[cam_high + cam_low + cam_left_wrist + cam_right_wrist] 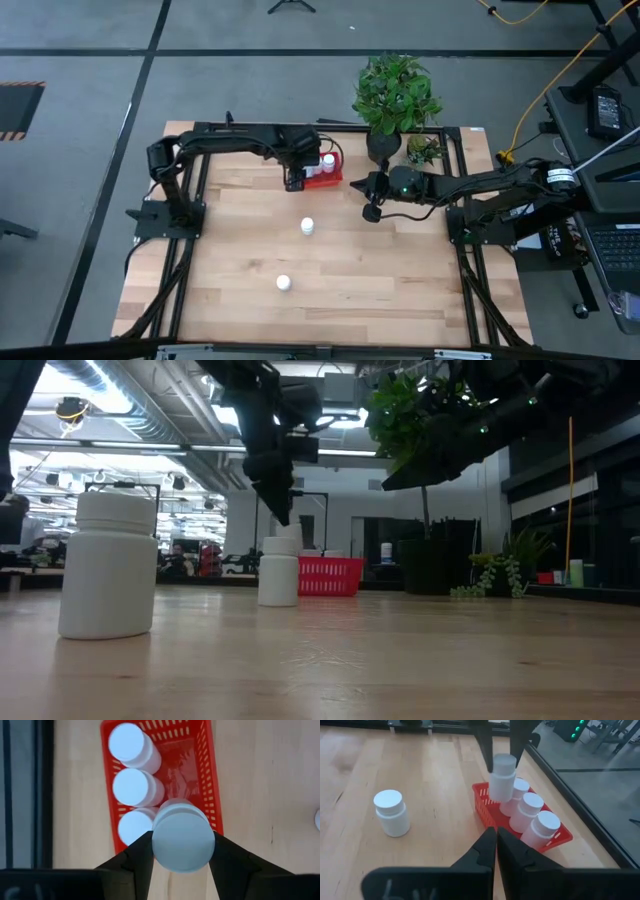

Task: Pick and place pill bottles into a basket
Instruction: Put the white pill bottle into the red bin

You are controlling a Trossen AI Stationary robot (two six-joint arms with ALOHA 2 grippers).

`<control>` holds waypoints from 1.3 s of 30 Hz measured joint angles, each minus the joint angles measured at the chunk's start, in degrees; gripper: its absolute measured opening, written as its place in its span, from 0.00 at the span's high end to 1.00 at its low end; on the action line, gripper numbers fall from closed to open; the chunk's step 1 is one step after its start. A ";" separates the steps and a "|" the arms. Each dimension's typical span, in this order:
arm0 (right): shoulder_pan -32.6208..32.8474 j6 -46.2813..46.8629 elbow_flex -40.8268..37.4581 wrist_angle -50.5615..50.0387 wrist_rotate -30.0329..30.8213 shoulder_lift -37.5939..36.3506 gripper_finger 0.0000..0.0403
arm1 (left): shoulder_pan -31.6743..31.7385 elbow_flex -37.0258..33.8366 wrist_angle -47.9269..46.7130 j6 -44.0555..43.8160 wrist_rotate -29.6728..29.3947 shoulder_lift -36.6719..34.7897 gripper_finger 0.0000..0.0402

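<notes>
Left claw [297, 172] hangs over the near end of the red basket [330, 180], at the far side of the table [400, 270] in the high view, and it grasps a white pill bottle between its fingers. Right claw [371, 212] waits just to the right of the basket, beside the dark plant pot [382, 148]. Two more bottles stand free on the wood: one near the middle [307, 227], one closer to the front edge [284, 284]. Around both of them the table is open on all sides.

From the low view, the front bottle [108, 565] looks big at the left and the middle bottle [278, 572] stands upright before the basket [335, 575]. The plant pot [425, 567] is to the right of the basket.

Through the left wrist view, the held bottle [182, 840] shows its round white cap, pressed between the two dark fingers [137, 860], above the free column of the basket [206, 780]. Three bottles [136, 787] fill the other column in a row, close to the perforated wall.

The right wrist view shows the right claw [496, 851] clenched, with nothing between its fingers. The held bottle [502, 779] hangs above the basket [482, 807] and does not touch it. The three bottles [530, 812] in the basket lean a little. One free bottle [391, 813] stands well apart on bare wood.
</notes>
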 joint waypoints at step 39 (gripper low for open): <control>0.02 -0.11 -1.18 0.83 0.08 0.00 0.95 | -1.18 -0.07 -1.08 -5.17 -2.98 3.50 0.61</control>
